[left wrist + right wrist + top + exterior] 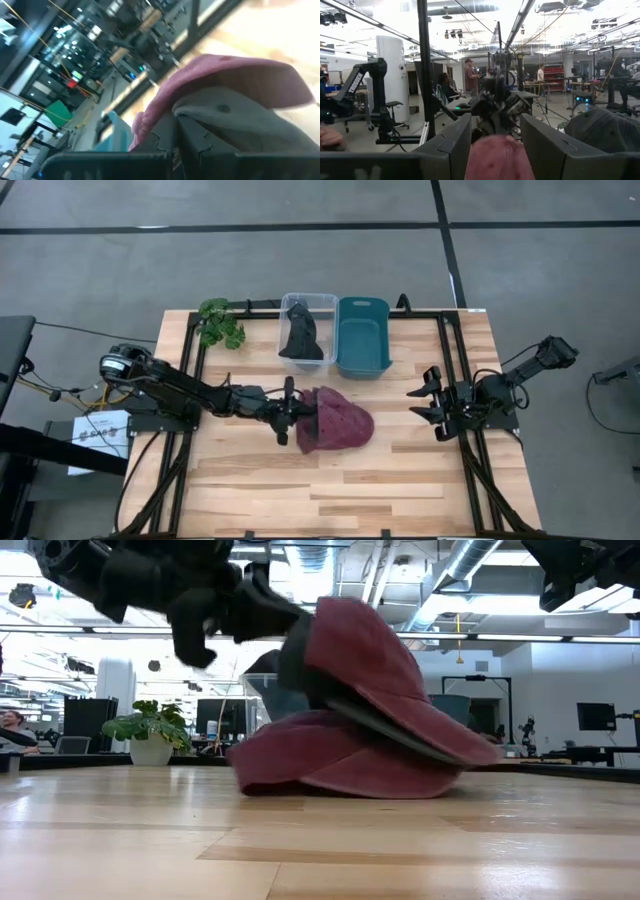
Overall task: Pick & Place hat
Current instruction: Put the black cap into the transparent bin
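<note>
- Maroon bucket hat [336, 420]: one, at mid-table, its left brim lifted off the wood, the rest resting on the surface.
- Left gripper [301, 414]: fingers pressed onto the hat's raised brim, pinching it.
- Right gripper [428, 402]: fingers spread apart, holding nothing, hovering near the table's right edge, well apart from the hat.
- Table [400, 480]: one light wooden plank top with black rails.
- Bins: two, side by side at the far edge; clear bin [307, 303] holding a dark garment [302, 337], teal bin [362, 336] beside it.
- Potted plant [221, 322]: one, towards the far left corner.
- Room: open workshop, ceiling ducts, monitors, people standing far off.
</note>
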`<state>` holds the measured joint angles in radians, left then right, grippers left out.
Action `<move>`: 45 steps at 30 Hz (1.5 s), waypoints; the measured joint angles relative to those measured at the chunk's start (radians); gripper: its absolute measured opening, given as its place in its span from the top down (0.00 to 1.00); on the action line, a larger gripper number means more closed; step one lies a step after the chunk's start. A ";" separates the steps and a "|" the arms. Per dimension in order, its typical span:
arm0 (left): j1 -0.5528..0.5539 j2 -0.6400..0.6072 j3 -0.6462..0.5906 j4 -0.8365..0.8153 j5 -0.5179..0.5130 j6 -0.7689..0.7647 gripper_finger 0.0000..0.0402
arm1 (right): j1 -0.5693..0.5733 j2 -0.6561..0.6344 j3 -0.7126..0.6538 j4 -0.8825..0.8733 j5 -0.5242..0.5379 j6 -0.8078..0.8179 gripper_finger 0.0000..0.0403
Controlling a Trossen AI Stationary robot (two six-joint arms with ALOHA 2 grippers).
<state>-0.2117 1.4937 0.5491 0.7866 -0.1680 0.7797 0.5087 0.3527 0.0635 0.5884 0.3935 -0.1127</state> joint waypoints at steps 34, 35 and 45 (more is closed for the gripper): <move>0.030 -0.087 0.304 -0.111 0.092 0.146 0.98 | 0.000 0.000 0.001 0.038 0.000 0.000 0.60; 0.034 -0.089 0.315 -0.120 0.085 0.161 0.98 | 0.000 0.000 0.001 0.038 0.000 0.000 0.60; 0.152 -0.180 0.410 -0.287 0.068 0.182 0.98 | 0.000 0.000 0.001 0.033 0.000 0.000 0.60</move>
<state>-0.0600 1.3140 0.9590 0.4998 -0.1001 0.9621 0.5083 0.3531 0.0643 0.6212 0.3939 -0.1131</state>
